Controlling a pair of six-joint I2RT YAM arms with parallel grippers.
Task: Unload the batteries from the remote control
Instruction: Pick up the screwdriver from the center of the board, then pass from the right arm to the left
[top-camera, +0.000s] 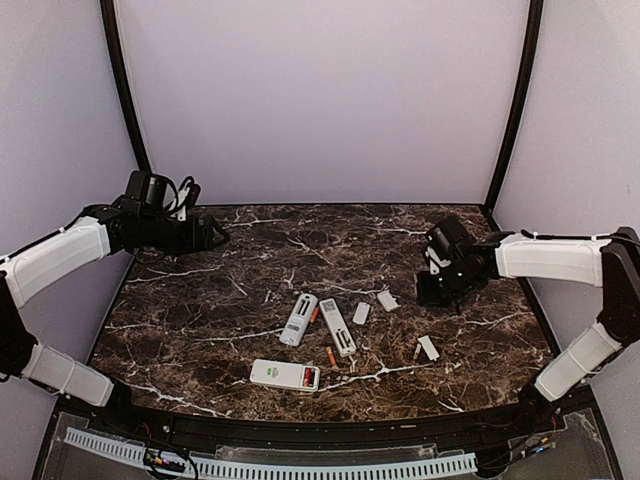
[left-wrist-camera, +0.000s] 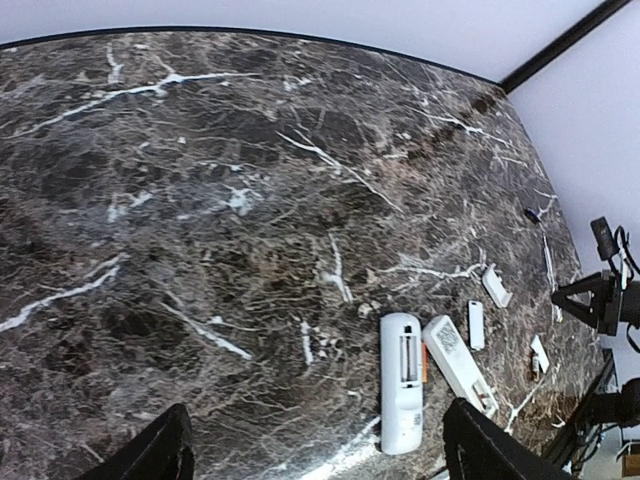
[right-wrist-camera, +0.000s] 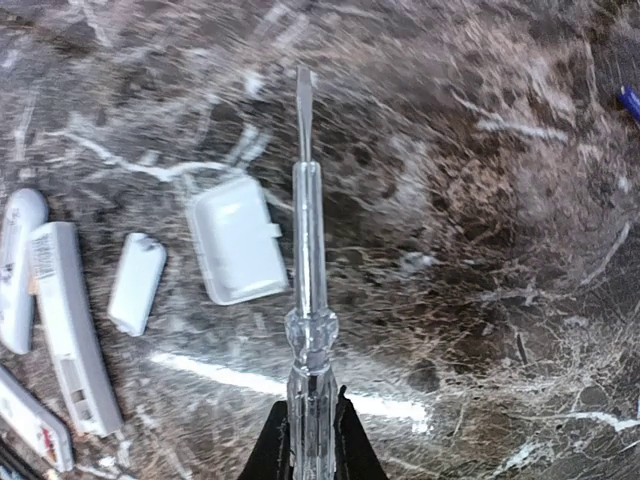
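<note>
Top external view: caught batteries (top-camera: 331, 355) lower centre beside remotes (top-camera: 338, 327), lengthwise up-frame, down-left of nearer right gripper (top-camera: 432, 292), clamped on screwdriver (right-wrist-camera: 305, 250), with left gripper (top-camera: 216, 237) agape upper left.

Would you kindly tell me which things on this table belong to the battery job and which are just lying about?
Job: three remotes; loose batteries; screwdriver, gripped by the right end effector.
Lying about: three white covers, already off; small blue item at the wrist view's edge, too cut off to identify.
</note>
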